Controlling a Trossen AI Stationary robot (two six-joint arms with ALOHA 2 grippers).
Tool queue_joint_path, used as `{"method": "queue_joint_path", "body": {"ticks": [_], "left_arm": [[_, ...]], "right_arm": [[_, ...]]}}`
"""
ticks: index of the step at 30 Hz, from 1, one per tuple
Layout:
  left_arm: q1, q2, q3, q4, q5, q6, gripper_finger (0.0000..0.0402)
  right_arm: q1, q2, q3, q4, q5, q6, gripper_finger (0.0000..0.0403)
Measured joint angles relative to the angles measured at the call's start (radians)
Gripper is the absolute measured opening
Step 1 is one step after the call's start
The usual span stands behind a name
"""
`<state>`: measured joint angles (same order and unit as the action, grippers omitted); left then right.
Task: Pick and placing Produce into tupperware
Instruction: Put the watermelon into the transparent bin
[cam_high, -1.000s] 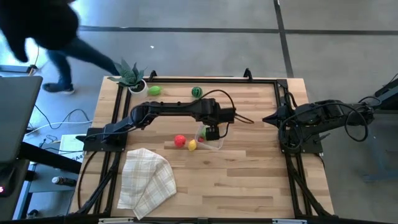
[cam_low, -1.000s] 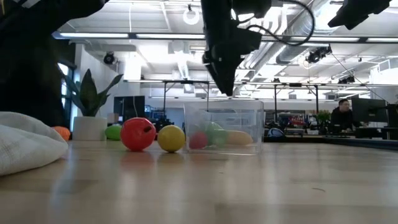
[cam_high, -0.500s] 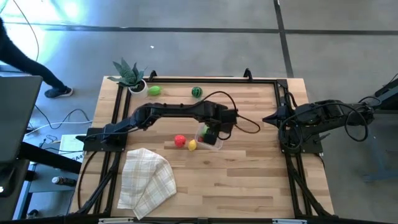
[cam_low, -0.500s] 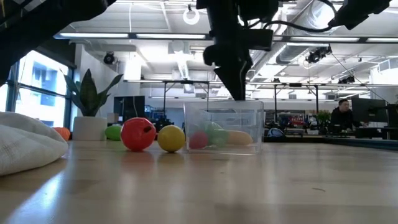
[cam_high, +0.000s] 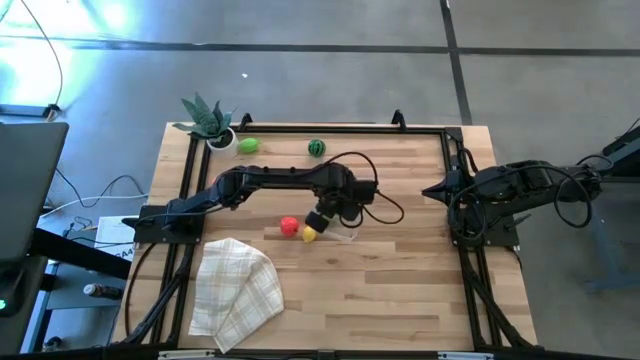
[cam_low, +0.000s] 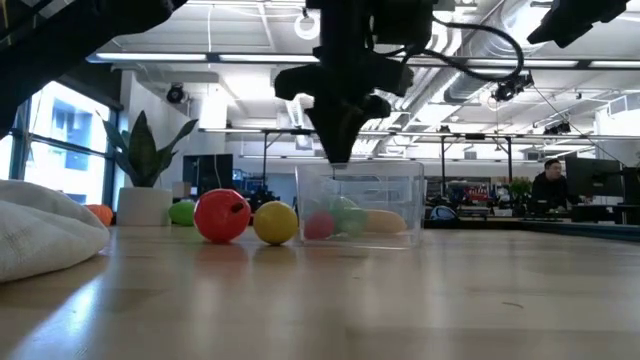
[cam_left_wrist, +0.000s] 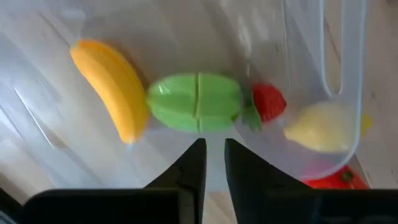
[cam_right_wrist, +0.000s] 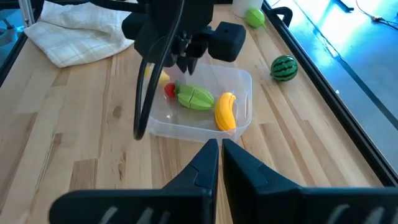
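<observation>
Overhead, left tool (cam_high: 322, 216) nearly closed, empty, above tupperware (cam_high: 338, 228) on wood table (cam_high: 400, 290); open-plan office behind.

from overhead my left arm covers most of the tub (cam_high: 345, 236), so its contents don't show there. in the low view the tub's (cam_low: 360, 205) clear wall blurs the pieces inside to soft red, green and yellow shapes. an orange piece (cam_low: 98, 212) is half hidden behind the cloth (cam_low: 45, 235). past my left hand (cam_left_wrist: 213, 163), a red fruit (cam_left_wrist: 328, 180) outside the tub is partly hidden by my gripper.
</observation>
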<state>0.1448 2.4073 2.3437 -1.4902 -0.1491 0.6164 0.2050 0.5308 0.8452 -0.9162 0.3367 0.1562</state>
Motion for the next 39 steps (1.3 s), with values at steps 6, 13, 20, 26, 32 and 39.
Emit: {"method": "queue_joint_path", "body": {"ticks": [6, 13, 20, 26, 32, 39], "left_arm": [[0.018, -0.018, 0.0, -0.087, -0.042, -0.093, 0.004], [0.073, -0.085, 0.0, -0.081, -0.043, -0.123, 0.004], [0.147, -0.169, 0.0, -0.081, -0.042, -0.123, 0.004], [0.247, -0.172, 0.0, -0.016, -0.078, -0.411, 0.004], [0.352, -0.163, 0.0, 0.101, 0.032, -0.76, 0.004], [0.415, -0.163, 0.0, 0.217, 0.059, -0.902, 0.004]], "right_arm": [[0.0, 0.0, 0.0, 0.0, 0.0, 0.0, 0.0011], [0.0, 0.0, 0.0, 0.0, 0.0, 0.0, 0.0011], [0.0, 0.0, 0.0, -0.001, 0.0, 0.0, 0.0011], [0.0, 0.0, 0.0, -0.001, 0.0, 0.0, 0.0011], [0.0, 0.0, 0.0, 0.0, 0.0, 0.0, 0.0011], [0.0, 0.0, 0.0, 0.0, 0.0, 0.0, 0.0011]]}}
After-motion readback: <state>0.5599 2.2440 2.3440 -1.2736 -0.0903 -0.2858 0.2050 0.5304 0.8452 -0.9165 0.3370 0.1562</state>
